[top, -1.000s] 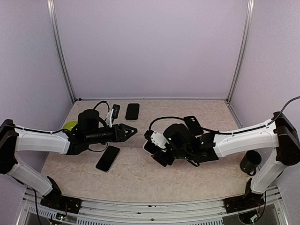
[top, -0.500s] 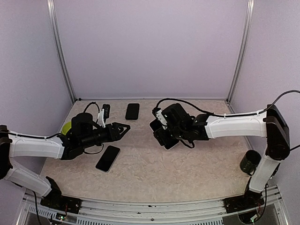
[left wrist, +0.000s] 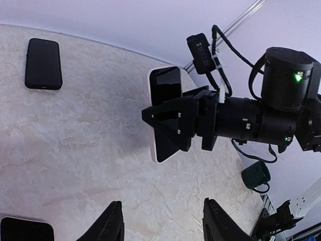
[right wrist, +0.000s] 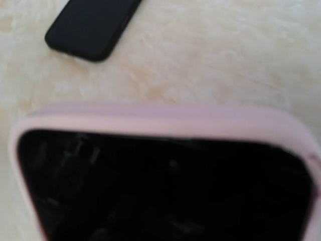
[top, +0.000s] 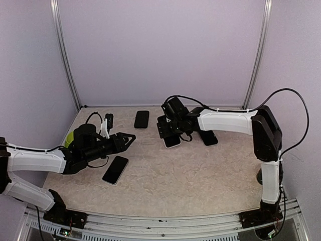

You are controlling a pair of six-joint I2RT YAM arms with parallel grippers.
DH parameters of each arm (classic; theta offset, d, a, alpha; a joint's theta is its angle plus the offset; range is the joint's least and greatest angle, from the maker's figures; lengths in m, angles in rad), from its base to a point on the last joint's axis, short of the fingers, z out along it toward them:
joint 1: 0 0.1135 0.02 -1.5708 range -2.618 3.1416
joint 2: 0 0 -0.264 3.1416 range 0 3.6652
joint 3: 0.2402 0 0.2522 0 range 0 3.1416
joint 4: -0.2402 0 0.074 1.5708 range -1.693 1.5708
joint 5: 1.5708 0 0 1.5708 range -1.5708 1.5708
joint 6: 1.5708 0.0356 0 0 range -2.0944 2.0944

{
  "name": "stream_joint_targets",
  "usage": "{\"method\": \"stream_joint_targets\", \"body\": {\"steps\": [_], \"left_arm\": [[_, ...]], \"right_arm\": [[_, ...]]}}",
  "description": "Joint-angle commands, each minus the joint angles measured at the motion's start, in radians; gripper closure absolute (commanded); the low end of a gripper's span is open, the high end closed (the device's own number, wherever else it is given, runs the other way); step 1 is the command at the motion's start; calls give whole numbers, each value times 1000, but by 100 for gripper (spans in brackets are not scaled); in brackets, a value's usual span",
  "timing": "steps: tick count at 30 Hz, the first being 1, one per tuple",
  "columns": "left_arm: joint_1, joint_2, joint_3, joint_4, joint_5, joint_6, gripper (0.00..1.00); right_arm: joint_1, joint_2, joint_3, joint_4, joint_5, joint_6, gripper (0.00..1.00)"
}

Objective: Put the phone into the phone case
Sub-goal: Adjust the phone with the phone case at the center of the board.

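Much of the pale marbled table lies bare along its near edge and right side. Nearest, a white-edged phone lies flat, just beside the left gripper, whose fingers stand apart on nothing. Farther in, near the middle, the right gripper clamps a pale-cased phone. Beyond, a black slab, phone or case I cannot tell, lies flat near the back edge under lilac walls.

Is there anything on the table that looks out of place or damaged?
Nothing looks spilled or damaged. Only the pale-cased phone stands out: the right gripper holds it, seemingly raised, while the black phone lies flat.
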Motion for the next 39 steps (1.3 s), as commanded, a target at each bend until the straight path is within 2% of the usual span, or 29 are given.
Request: {"method": "stream_joint_targets", "body": {"steps": [1, 13, 39], "left_arm": [[5, -39, -20, 17, -33, -1, 47], [5, -78, -25, -15, -66, 2, 47], [6, -70, -40, 1, -81, -11, 48]], "right_arm": [[-30, 86, 134, -25, -49, 125, 21], [-86, 273, 339, -70, -58, 267, 22], [-136, 403, 372, -52, -99, 304, 14]]}}
